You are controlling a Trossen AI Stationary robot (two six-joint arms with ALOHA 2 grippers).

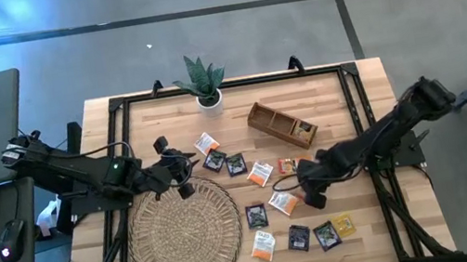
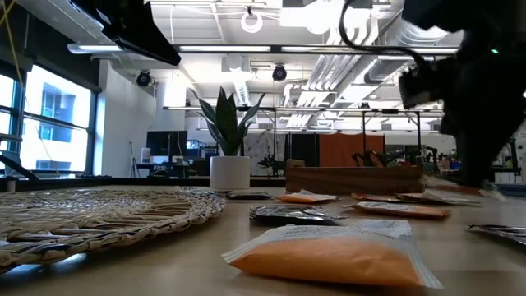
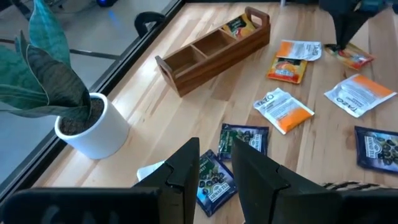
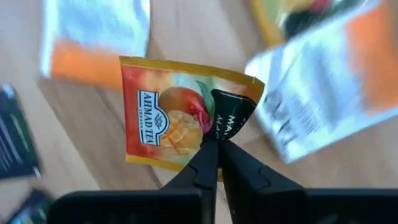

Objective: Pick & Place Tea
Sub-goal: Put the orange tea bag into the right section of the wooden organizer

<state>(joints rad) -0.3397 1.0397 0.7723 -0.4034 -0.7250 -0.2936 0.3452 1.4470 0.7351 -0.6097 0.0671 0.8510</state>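
Observation:
Several tea sachets lie flat on the wooden table right of the woven mat: orange-and-white (image 1: 282, 202), dark ones (image 1: 235, 164) and a yellow one (image 1: 343, 224). My right gripper (image 4: 216, 163) is at mid-table, shut on an orange-red mango sachet (image 4: 174, 118), which also shows in the high view (image 1: 288, 166). My left gripper (image 3: 214, 171) hovers near the mat's far edge, fingers open. A dark blue sachet (image 3: 214, 182) lies on the table below and between them, untouched. My right gripper pinches the mango sachet between its two fingertips (image 4: 205, 163) near one corner (image 4: 210, 144). The sachet spreads out flat beyond the fingertips. Whether it is clear of the table I cannot tell.
The brown wooden divided tray (image 1: 282, 125) stands at far centre-right with one sachet in an end compartment (image 1: 305, 129). A potted plant (image 1: 204, 84) is at the far edge. The big round woven mat (image 1: 183, 228) fills the near left. A black frame (image 1: 362, 101) borders the tabletop.

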